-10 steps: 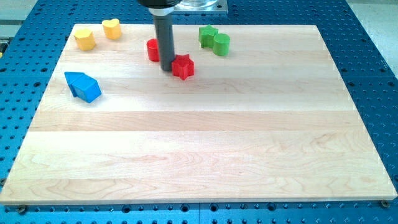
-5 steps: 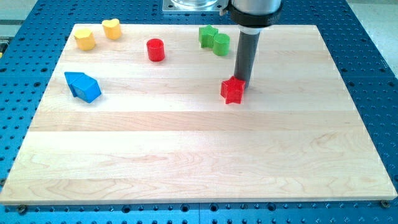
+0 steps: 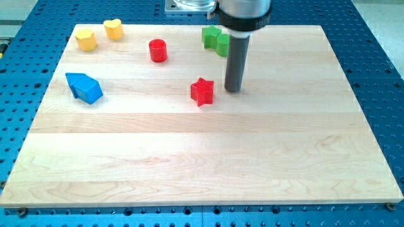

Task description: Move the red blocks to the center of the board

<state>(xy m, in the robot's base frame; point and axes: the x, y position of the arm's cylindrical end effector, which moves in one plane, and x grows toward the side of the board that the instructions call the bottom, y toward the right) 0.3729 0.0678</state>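
Observation:
A red star block (image 3: 202, 91) lies on the wooden board (image 3: 208, 157), a little above the board's middle. A red cylinder (image 3: 158, 50) stands near the view's top, left of centre. My tip (image 3: 233, 89) rests on the board just right of the red star, a small gap apart from it. The rod rises from there to the view's top and hides part of the green blocks.
Two green blocks (image 3: 214, 38) sit at the top centre, partly behind the rod. A yellow hexagon (image 3: 86, 40) and a yellow heart (image 3: 113, 28) sit at the top left. Two blue blocks (image 3: 84, 87) lie together at the left.
The red star first slid right and down from beside the red cylinder, then back left. My tip went from the star's left to its right.

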